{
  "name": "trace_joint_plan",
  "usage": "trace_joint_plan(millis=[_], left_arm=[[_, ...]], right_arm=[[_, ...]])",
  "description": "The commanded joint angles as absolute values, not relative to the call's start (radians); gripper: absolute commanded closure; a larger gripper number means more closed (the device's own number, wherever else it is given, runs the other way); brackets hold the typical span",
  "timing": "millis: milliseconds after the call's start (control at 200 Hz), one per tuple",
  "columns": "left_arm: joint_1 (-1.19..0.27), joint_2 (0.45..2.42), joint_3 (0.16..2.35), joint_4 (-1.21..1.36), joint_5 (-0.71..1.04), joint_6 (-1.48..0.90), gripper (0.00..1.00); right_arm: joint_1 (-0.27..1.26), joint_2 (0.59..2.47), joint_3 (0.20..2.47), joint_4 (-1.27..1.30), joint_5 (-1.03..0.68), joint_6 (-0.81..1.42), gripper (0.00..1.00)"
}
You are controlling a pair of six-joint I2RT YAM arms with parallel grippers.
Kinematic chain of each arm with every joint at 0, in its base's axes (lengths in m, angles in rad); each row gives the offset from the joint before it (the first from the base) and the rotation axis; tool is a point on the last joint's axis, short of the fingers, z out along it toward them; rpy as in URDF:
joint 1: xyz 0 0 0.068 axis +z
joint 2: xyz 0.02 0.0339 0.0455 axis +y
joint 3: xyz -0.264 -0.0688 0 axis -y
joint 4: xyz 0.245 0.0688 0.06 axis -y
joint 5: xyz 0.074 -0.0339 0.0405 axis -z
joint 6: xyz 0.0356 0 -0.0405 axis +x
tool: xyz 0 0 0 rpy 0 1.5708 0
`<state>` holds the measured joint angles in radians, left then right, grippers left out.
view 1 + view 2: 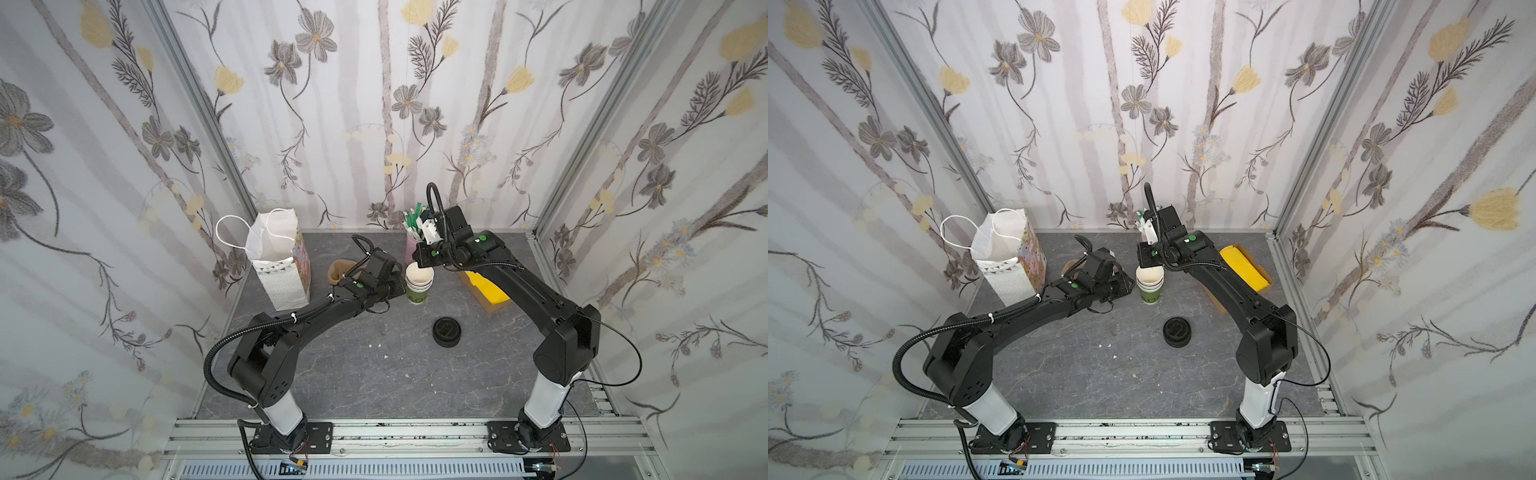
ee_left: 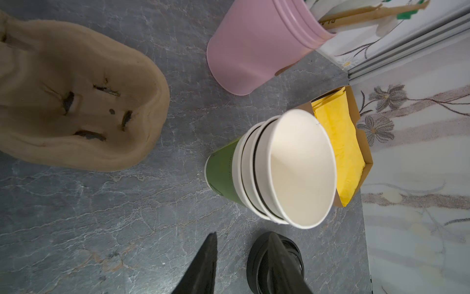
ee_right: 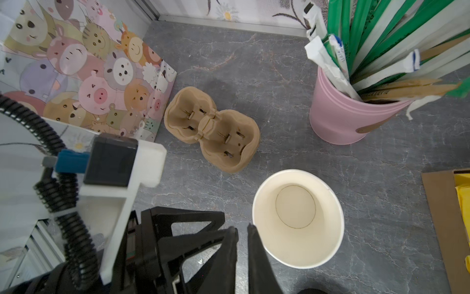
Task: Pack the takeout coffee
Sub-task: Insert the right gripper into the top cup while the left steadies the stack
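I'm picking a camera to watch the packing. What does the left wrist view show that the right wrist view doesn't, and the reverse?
Only the left wrist view: the lids and the green side of the cup stack. Only the right wrist view: the bag and the left arm. Both: the stack, the carrier, the pink cup and the napkin box.

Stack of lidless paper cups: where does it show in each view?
Top view: stack of white paper cups, green outside, mid-table between both arms.
Top view: same spot.
Left wrist: green side and open mouth showing.
Right wrist: seen down its mouth.
Shared landmark: cardboard box of yellow napkins, beside the stack.
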<state>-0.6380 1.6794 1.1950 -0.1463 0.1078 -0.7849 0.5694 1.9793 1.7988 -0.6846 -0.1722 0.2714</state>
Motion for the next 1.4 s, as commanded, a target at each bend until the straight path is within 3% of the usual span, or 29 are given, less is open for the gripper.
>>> trace_joint_plan(millis=[0,420,1399], left_arm=[[-0.623,1.685,1.198,-0.135,0.149,-0.837,0.63],[-0.587,1.749,1.203,-0.092,0.22,-0.909,0.62],[-0.538,1.76,1.066,0.26,0.385,-1.051,0.62]], right_arm=[[0.574,2.003,1.815,-0.704,-0.172,0.171,0.87],[0.586,2.125,1.896,-0.808,-0.159,0.113,0.79],[0.588,2.228,2.001,-0.916,-0.157,0.111,0.8]])
